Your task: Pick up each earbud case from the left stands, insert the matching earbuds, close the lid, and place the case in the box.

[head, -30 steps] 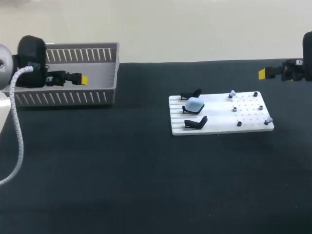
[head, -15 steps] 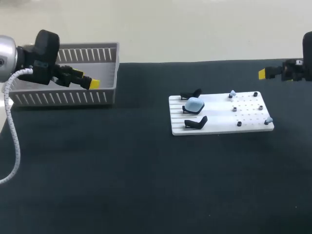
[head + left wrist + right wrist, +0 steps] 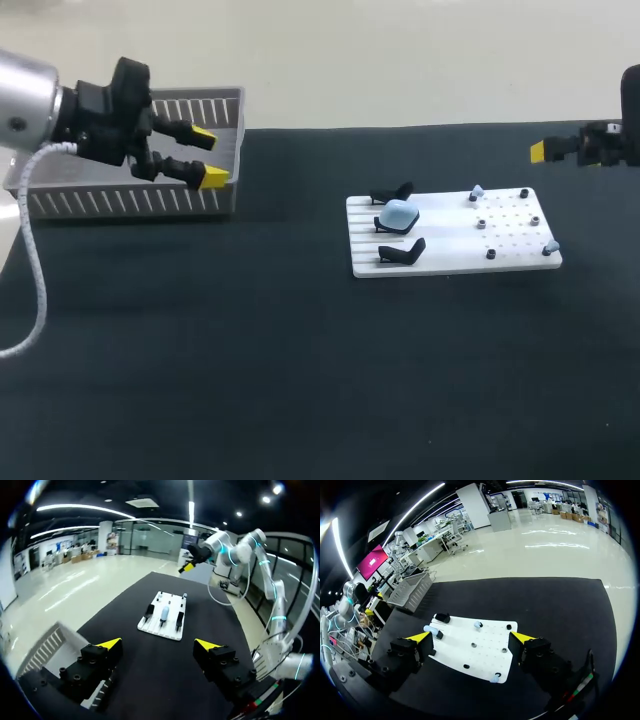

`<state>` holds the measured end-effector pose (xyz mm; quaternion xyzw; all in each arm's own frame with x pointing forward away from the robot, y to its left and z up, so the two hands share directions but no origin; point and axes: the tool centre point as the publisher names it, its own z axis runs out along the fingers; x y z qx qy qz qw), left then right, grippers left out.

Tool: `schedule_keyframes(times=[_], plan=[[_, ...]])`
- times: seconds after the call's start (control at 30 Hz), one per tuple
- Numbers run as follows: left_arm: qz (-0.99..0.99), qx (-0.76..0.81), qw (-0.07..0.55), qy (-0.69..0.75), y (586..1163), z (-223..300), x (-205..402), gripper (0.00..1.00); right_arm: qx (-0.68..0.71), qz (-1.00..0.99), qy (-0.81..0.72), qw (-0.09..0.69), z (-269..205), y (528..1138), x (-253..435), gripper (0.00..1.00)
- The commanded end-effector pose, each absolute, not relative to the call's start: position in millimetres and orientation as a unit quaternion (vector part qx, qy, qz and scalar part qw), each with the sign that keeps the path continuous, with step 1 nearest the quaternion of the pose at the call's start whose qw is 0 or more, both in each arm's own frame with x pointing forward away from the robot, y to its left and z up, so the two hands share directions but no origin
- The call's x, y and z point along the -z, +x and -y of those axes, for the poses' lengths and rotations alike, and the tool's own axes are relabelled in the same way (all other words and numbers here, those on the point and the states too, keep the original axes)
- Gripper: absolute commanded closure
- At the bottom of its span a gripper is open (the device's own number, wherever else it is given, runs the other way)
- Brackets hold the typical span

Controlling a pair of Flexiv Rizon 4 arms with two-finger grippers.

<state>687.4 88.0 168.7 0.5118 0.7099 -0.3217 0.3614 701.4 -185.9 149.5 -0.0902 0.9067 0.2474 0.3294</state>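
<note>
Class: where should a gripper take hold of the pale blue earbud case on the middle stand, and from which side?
Grip the earbud case across its two rounded flanks, probably coming down from above: it rests propped on its black stand, and the neighbouring stands are empty, leaving finger room.

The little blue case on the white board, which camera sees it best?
The head view: the blue case sits in plain sight on the middle stand of the white board. The left wrist view shows it as a tiny far speck; the right wrist view shows it small, on the board's far side.
</note>
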Motion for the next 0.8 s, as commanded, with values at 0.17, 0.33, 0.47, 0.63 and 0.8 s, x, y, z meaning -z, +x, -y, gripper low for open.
schedule_keyframes(times=[0.17, 0.33, 0.47, 0.63, 0.8], plan=[[-0.697, 0.307, 0.347, 0.547, 698.8, -75.5, -170.5, 0.00, -0.247, -0.907, -0.090, 0.330, 185.9, 701.1, -149.7, 0.00], [-0.697, 0.307, 0.347, 0.547, 698.8, -75.5, -170.5, 0.00, -0.247, -0.907, -0.090, 0.330, 185.9, 701.1, -149.7, 0.00], [-0.697, 0.307, 0.347, 0.547, 698.8, -75.5, -170.5, 0.00, -0.247, -0.907, -0.090, 0.330, 185.9, 701.1, -149.7, 0.00], [-0.697, 0.307, 0.347, 0.547, 698.8, -75.5, -170.5, 0.00, -0.247, -0.907, -0.090, 0.330, 185.9, 701.1, -149.7, 0.00], [-0.697, 0.307, 0.347, 0.547, 698.8, -75.5, -170.5, 0.00, -0.247, -0.907, -0.090, 0.330, 185.9, 701.1, -149.7, 0.00]])
